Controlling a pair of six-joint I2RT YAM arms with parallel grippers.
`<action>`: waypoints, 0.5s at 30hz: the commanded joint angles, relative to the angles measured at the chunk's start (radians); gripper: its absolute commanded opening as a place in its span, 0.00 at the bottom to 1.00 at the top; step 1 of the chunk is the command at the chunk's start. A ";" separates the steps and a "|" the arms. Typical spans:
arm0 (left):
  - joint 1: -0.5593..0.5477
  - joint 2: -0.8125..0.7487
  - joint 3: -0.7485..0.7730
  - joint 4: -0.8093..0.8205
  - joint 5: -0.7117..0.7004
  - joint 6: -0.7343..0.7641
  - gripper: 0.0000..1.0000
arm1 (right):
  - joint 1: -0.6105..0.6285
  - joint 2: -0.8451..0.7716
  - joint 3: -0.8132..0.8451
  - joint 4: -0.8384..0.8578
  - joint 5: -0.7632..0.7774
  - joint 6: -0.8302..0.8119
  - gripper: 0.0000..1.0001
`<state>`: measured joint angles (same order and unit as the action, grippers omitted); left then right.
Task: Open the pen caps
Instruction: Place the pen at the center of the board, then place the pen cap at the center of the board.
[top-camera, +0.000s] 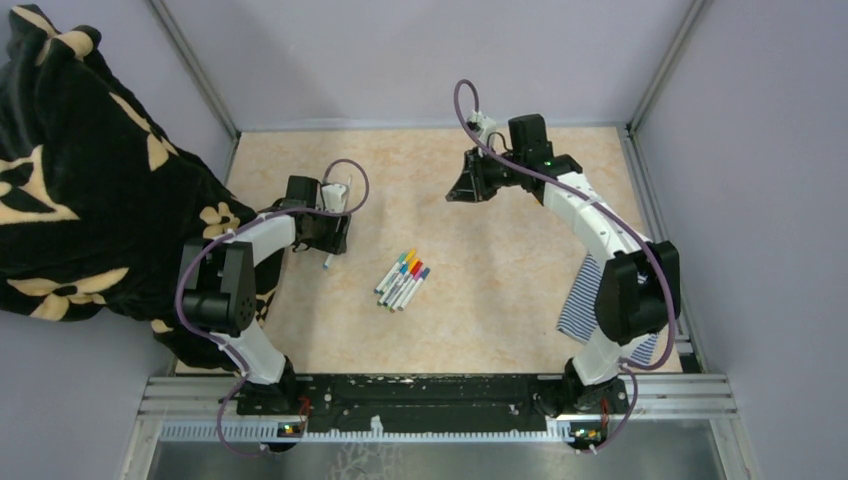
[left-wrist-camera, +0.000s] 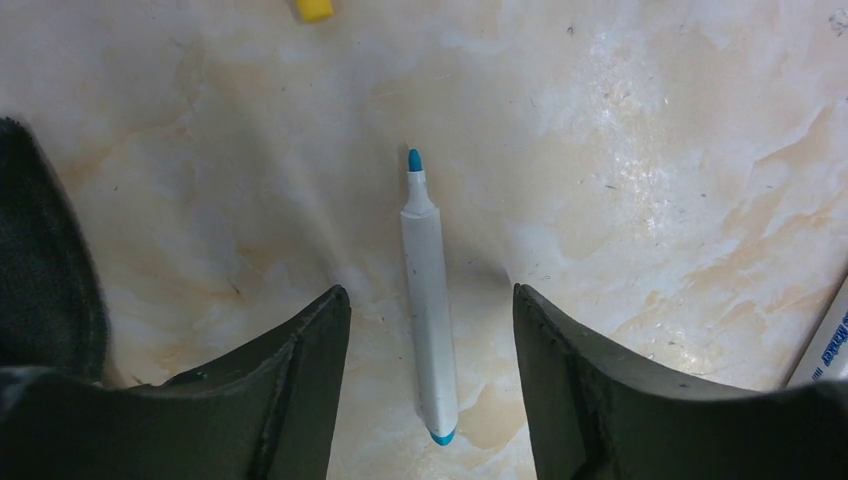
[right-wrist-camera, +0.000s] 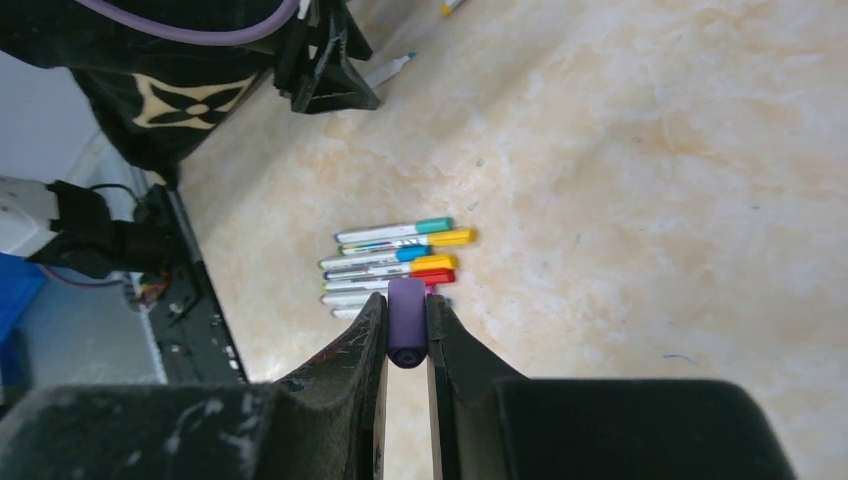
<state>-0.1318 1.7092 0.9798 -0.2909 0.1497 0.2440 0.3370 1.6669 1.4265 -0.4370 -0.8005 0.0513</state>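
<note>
The cap (right-wrist-camera: 406, 322) is purple; the uncapped pen (left-wrist-camera: 428, 300) white, teal-tipped; the table (left-wrist-camera: 650, 150) marbled beige; the cloth (top-camera: 580, 302) blue-white striped; the blanket (top-camera: 80, 200) black with cream motifs.

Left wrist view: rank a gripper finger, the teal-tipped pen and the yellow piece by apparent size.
1. Gripper finger, enlarged by nearness to the camera.
2. Teal-tipped pen.
3. Yellow piece, cut off by the top edge, so its full size is unsure.

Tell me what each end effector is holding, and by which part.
Right end effector: a purple pen cap, pinched across its sides. Left end effector: nothing; it is open, straddling an uncapped teal pen lying on the table.
</note>
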 joint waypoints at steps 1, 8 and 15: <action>0.007 0.015 -0.018 -0.047 0.024 0.002 0.69 | -0.011 -0.082 -0.004 -0.019 0.108 -0.152 0.00; 0.009 -0.033 -0.033 -0.029 0.046 0.015 0.85 | -0.038 -0.224 -0.259 0.132 0.368 -0.229 0.00; 0.009 -0.060 -0.039 -0.021 0.031 0.017 0.90 | -0.072 -0.372 -0.499 0.268 0.609 -0.272 0.00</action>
<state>-0.1284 1.6794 0.9543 -0.2928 0.1768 0.2516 0.2909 1.3827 0.9840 -0.3080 -0.3698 -0.1703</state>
